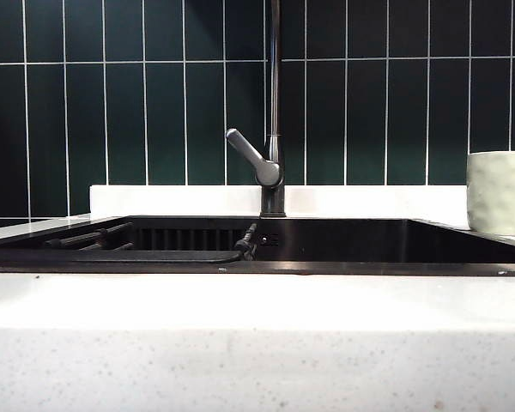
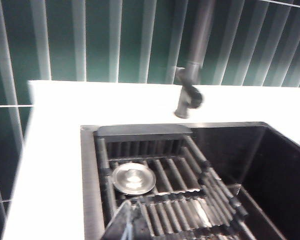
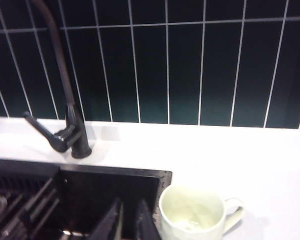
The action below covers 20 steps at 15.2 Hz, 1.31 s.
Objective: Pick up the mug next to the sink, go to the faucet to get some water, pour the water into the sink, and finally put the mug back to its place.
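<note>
The cream dimpled mug [image 1: 500, 190] stands upright on the white counter just right of the black sink [image 1: 257, 268], at the edge of the exterior view. In the right wrist view the mug [image 3: 192, 212] sits beside the sink's corner [image 3: 115, 171], its handle turned away from the basin. My right gripper [image 3: 130, 201] hangs over the basin beside the mug, fingers a little apart, holding nothing. My left gripper [image 2: 129, 205] is shut and empty above the sink's [image 2: 88, 170] rack. The tall faucet [image 1: 274, 103] [image 2: 190, 90] [image 3: 70, 115] rises behind the basin. Neither arm shows in the exterior view.
A ribbed roll-up rack [image 2: 190, 200] covers the sink's left part, with a round steel strainer [image 2: 134, 178] lying on it. The faucet's grey lever [image 1: 251, 157] angles to the left. Dark green tiles [image 1: 120, 103] back the white speckled counter [image 1: 257, 343].
</note>
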Tool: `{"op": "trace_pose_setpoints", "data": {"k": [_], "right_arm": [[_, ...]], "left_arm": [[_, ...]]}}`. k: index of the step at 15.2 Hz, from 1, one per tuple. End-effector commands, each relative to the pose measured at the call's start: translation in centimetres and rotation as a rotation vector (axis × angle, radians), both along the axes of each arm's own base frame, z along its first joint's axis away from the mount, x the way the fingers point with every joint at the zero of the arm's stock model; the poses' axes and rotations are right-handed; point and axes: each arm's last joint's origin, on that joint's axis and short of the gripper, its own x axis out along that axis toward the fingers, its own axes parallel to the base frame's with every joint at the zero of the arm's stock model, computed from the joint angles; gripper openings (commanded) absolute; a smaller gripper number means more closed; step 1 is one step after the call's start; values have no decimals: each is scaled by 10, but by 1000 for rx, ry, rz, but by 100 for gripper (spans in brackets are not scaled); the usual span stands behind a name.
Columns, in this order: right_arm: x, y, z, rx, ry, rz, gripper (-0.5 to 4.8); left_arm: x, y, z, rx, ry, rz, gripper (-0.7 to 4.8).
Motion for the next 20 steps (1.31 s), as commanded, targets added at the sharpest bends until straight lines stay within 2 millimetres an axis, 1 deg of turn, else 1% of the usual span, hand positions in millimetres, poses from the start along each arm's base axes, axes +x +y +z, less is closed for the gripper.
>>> {"op": "trace_pose_setpoints", "data": {"k": [1,2,3,5,6,7,9,10,12,13,14,15,16,18,20], "right_arm": [[0,0,-16,-72,8,2,49],[-2,0,-24,-70,2,5,49],[-8,-1,-34,-61,-26,4,48],[-18,-4,-46,-50,-63,-25,48],[-25,-5,-56,-44,-90,-35,48],[-29,-6,-65,-47,-70,-35,49],[-33,-7,-72,-59,-6,-33,51],[-33,-7,-76,-26,38,-31,53],[-32,-7,-80,58,69,-34,52],[-30,-6,-84,40,66,-34,41],[-27,-6,-89,10,73,-35,15],[-22,-5,-100,-26,76,-34,-6],[-18,-4,-106,-28,66,-35,-6],[-11,-3,-121,-21,29,-35,-6],[-6,-3,-136,-45,44,-44,-6]], "left_arm": [[2,-1,-7,3,21,-4,-4],[3,-1,-9,4,25,-17,-4],[2,-1,-10,4,21,-23,-4],[1,-1,-12,2,14,-23,-4],[2,-1,-19,4,24,-23,-4],[4,-1,-28,4,28,-19,-4],[8,-1,-38,2,23,9,-4],[10,0,-47,-11,57,65,-4],[14,2,-59,-36,98,138,-4],[15,1,-66,-46,117,142,-4],[16,1,-69,-47,115,141,-4],[18,1,-75,-47,92,141,-4],[20,1,-80,-49,64,143,-4],[20,1,-81,-18,63,154,-4],[20,1,-80,21,45,149,-4]]}}
